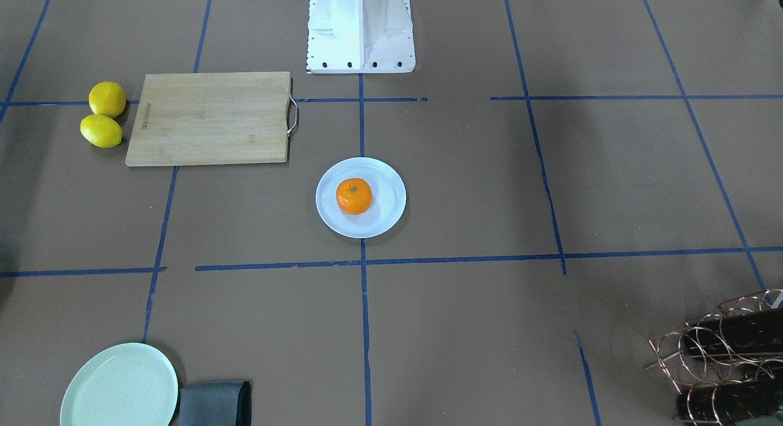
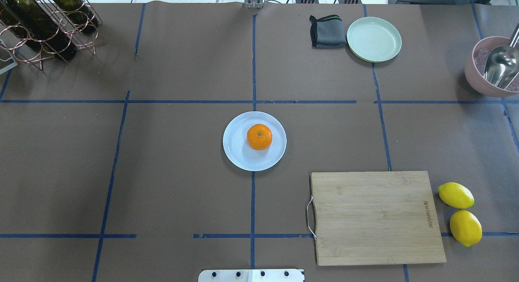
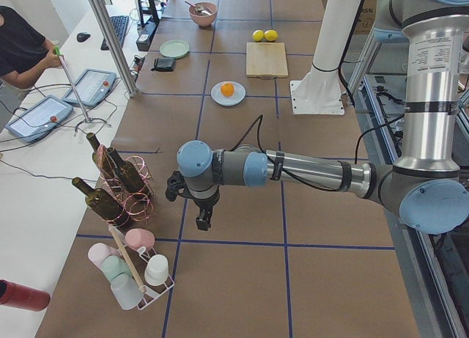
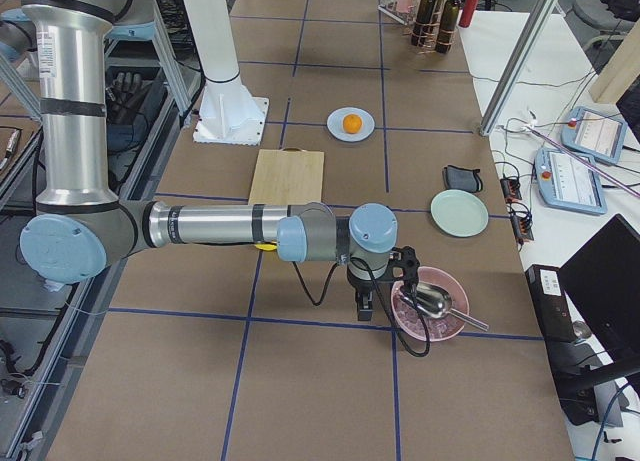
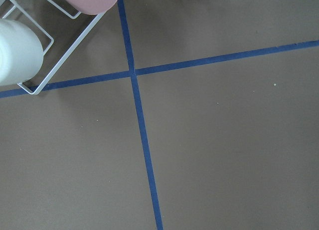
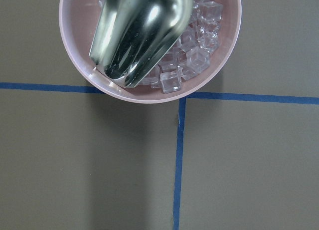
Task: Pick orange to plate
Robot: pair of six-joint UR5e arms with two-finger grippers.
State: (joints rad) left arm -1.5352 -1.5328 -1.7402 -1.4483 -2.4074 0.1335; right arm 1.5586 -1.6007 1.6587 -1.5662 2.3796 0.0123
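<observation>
Seemingly the work was done, so our worries were about undoing it. Nearest the robot's base, the cutting board and the two lemons lay off to its right, well apart from anything that mattered. Further out, in the middle of the counter, the orange sat on the plate, a little off its middle and free of any grip. Being round on a shallow dish, we judged it could roll over the low rim if the counter were jolted or an arm swept low across it. Farther still, at the counter's ends, lay the likelier trouble. The right claw hung just beside the pink bowl of ice with its metal scoop, and the left claw hung near the wine rack and the cup rack, so a careless swing might knock either. Whether either claw was spread or pressed together we could not tell from the side views.
</observation>
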